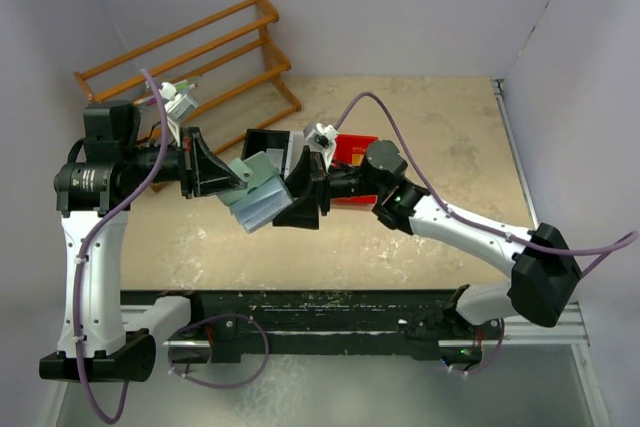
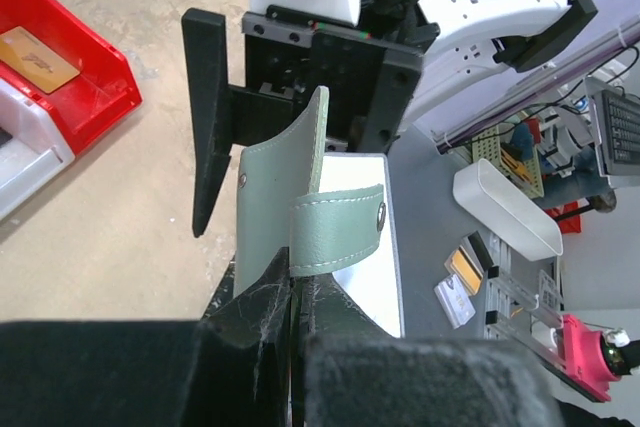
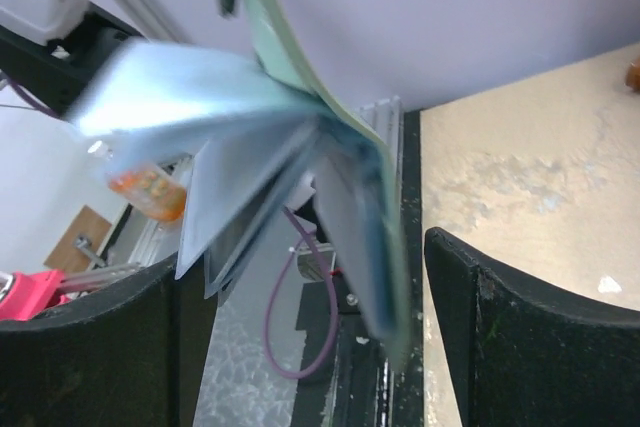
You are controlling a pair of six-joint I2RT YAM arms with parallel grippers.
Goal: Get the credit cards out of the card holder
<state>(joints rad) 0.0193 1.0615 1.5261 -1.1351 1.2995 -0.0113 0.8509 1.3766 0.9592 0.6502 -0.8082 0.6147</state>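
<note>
The card holder [image 1: 258, 192] is up in the air, off the table, just beside the red bin [image 1: 358, 147] on the side toward the left arm; it hangs between the two grippers. The left gripper [image 2: 290, 292] is clamped tight on the edge of the holder's grey-green cover; the snap strap [image 2: 337, 229] curls out from that cover on the side away from the red bin. The right gripper [image 3: 310, 257] faces it from the red bin's side with its fingers [image 3: 530, 337] spread wide; the holder's pale blue inner leaves fan out between them, and neither finger looks to be pressing on them. That view is blurred, so cards inside the leaves cannot be made out. One orange-gold card [image 2: 37, 59] lies flat inside the red bin; a white bin [image 2: 25, 162] sits against the red bin.
</note>
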